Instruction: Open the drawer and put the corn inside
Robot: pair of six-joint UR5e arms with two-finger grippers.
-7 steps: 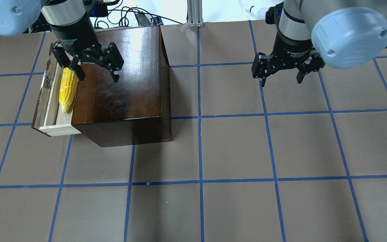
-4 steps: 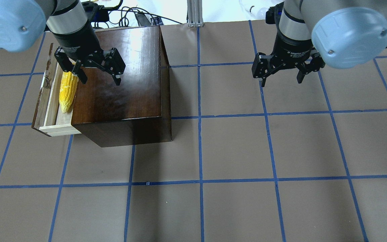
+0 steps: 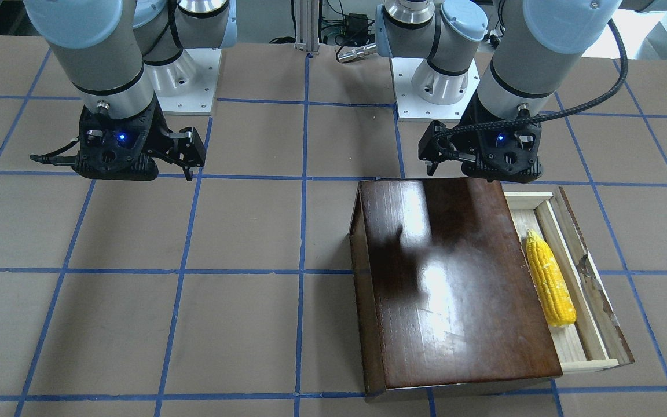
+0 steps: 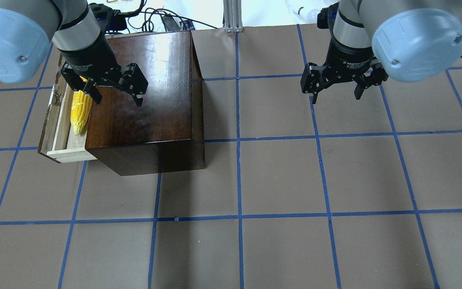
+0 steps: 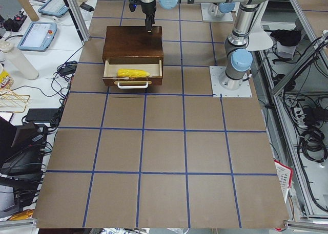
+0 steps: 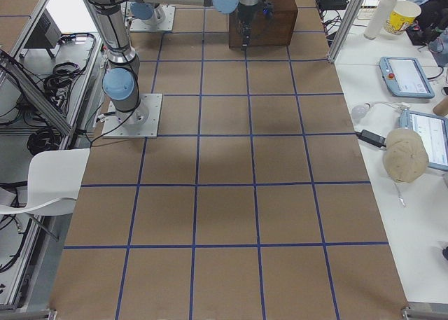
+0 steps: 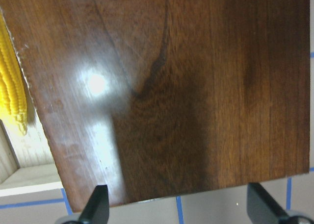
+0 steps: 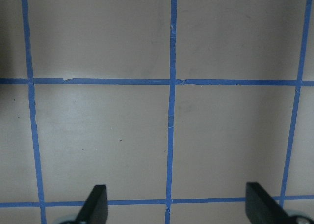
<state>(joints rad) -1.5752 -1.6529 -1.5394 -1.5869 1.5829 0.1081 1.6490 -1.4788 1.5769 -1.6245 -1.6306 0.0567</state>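
Note:
The drawer [image 4: 60, 132] is pulled out from the glossy dark-brown box [image 4: 146, 104] at the table's left. The yellow corn [image 4: 80, 112] lies inside the drawer, also seen in the front view [image 3: 550, 278], the left side view [image 5: 132, 72] and the left wrist view [image 7: 12, 87]. My left gripper [image 4: 116, 96] is open and empty, hovering above the box top just right of the corn. My right gripper [image 4: 337, 94] is open and empty above bare table at the right; its wrist view shows only the grid mat between its fingertips [image 8: 95, 204].
The table is covered in brown paper with blue tape grid lines [image 4: 239, 160]. Cables and an aluminium post [image 4: 233, 16] stand beyond the far edge. The robot bases [image 3: 432, 87] are at the near side.
My left gripper has drifted slightly back over the box, staying open. The corn stays in the drawer. The right arm has not moved.

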